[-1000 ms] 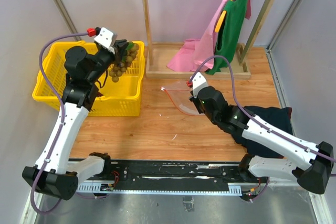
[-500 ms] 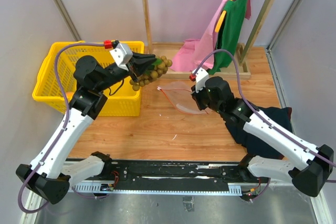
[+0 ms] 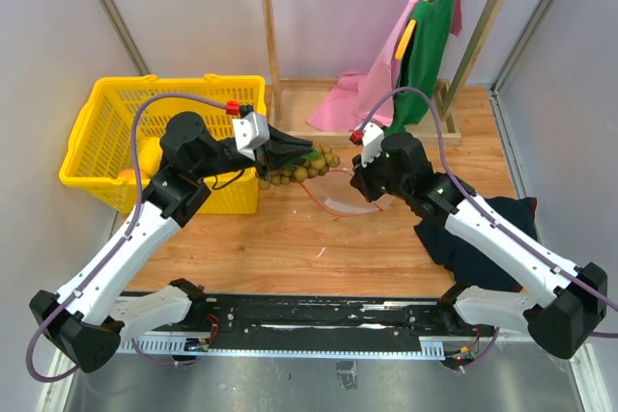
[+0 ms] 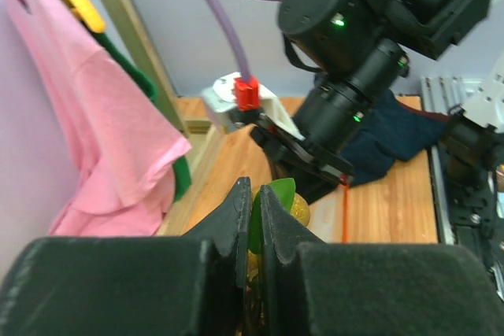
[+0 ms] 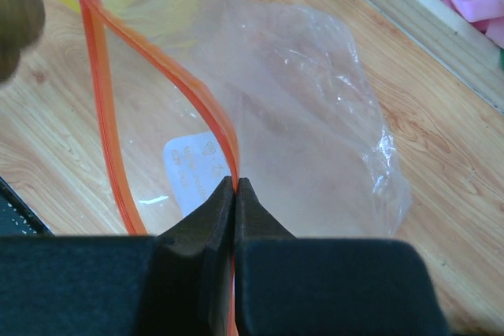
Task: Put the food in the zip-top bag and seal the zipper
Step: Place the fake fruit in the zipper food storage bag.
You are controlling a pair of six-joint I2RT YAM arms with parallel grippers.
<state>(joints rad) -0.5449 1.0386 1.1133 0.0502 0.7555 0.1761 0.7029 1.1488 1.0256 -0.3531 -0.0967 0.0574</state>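
Green grape bunch [image 3: 301, 172] hangs clamped in left gripper [image 3: 307, 153], just beside the mouth of the zip-top bag [image 5: 307, 100]. Right gripper [image 5: 235, 193] pinches the zipper [image 5: 169, 60]; bag mouth gapes. Yellow basket [image 3: 97, 132] sits left of the bunch.

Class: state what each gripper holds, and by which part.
The left gripper holds the green grape bunch by its leaf; the right gripper pinches the zip-top bag by its zipper.
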